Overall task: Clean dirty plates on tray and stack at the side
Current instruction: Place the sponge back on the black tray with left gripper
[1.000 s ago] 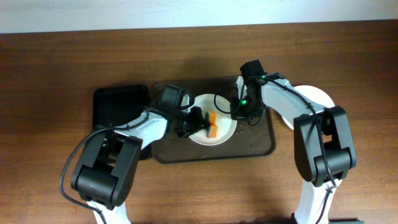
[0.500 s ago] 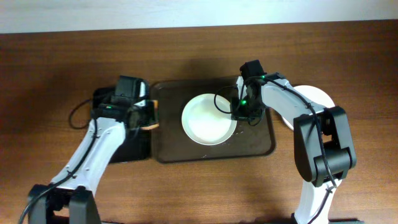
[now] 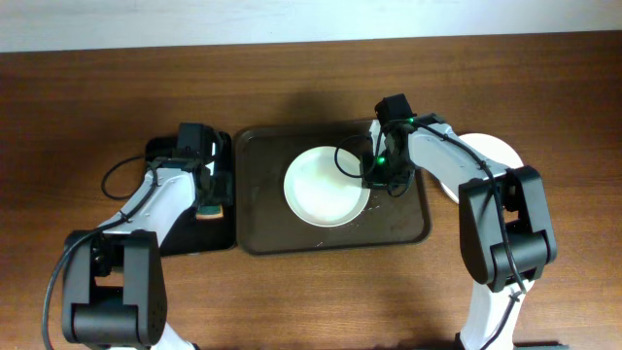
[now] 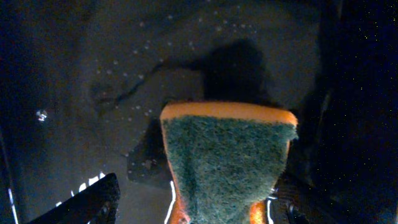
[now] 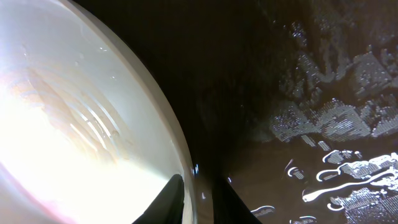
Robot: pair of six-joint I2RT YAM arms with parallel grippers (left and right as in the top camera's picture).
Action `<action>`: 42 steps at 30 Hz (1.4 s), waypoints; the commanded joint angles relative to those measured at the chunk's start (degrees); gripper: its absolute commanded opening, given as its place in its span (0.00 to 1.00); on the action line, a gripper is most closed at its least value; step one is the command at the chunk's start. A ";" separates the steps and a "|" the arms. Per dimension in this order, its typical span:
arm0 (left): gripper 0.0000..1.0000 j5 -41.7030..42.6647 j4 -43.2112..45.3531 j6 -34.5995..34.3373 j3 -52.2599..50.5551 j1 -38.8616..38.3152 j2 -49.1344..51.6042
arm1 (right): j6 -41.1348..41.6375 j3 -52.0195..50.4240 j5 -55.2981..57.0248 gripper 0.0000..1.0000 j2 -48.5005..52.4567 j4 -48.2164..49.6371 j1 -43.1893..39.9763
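One white plate [image 3: 321, 187] lies in the middle of the dark brown tray [image 3: 398, 222], its face smeared with brownish streaks. My right gripper [image 3: 374, 177] is at the plate's right edge. In the right wrist view it [image 5: 198, 194] is part open at the rim of the plate [image 5: 74, 124], one finger inside and one outside. My left gripper [image 3: 213, 192] hangs over the small black tray [image 3: 175, 156]. Its jaws stand open around an orange sponge with a green scouring face [image 4: 227, 162], the left finger [image 4: 90, 202] well apart from it. Another white plate [image 3: 493, 151] lies on the table to the right, partly behind my right arm.
Water drops and streaks lie on the brown tray's floor [image 5: 336, 124] right of the plate. The black tray [image 4: 124, 74] is wet too. The wooden table [image 3: 311, 292] stretches in front of both trays.
My left arm carried the sponge off the plate, left to the black tray, and its jaws opened there. The plate shows uncovered. My right arm stayed at the plate's rim.
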 commanded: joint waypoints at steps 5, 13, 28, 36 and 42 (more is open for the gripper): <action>0.00 4.55 3.82 0.68 0.66 0.42 2.47 | 0.24 0.39 0.96 0.17 0.79 -0.48 0.42; 0.71 7.65 -9.97 0.68 3.17 0.35 -0.42 | 0.24 0.39 0.96 0.17 0.79 -0.87 0.42; 0.96 6.97 -9.66 0.68 3.91 0.37 -9.14 | 0.26 0.39 0.96 0.20 0.79 -1.03 0.42; 0.99 6.95 -10.58 0.66 3.32 0.37 -14.45 | 0.24 0.57 1.16 0.04 0.35 -0.68 2.47; 0.99 6.93 -10.60 0.68 3.30 0.37 -14.45 | -0.20 5.07 13.09 0.04 -8.04 -4.24 2.62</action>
